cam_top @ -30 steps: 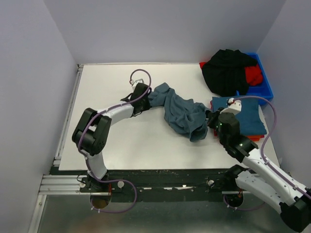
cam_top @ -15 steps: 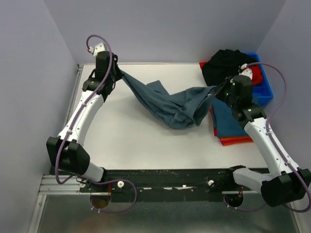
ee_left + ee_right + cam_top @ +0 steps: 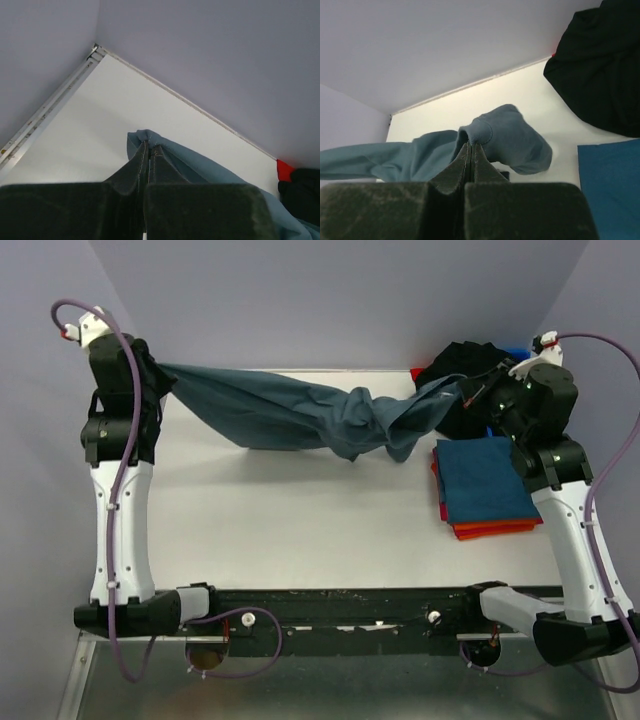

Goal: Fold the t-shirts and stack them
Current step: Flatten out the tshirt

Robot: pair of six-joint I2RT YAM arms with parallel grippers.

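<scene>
A slate teal-blue t-shirt [image 3: 290, 415] hangs stretched in the air across the back of the table, twisted near its middle. My left gripper [image 3: 165, 378] is shut on its left end [image 3: 141, 141], raised high at the far left. My right gripper [image 3: 470, 392] is shut on its right end [image 3: 487, 132], raised at the far right. A folded blue t-shirt [image 3: 485, 480] lies on top of a folded stack with orange and red edges [image 3: 492, 529] at the right. A black t-shirt [image 3: 462, 365] is heaped over the bin at the back right.
The blue plastic bin [image 3: 514, 353] stands at the back right corner, mostly hidden by the black cloth and my right arm, with red cloth [image 3: 284, 170] at its edge. A metal rail [image 3: 45, 112] runs along the table's left side. Walls close in on three sides.
Both arms have lifted and swung outward, pulling the teal-blue t-shirt off the table and stretching it out wide between them.
</scene>
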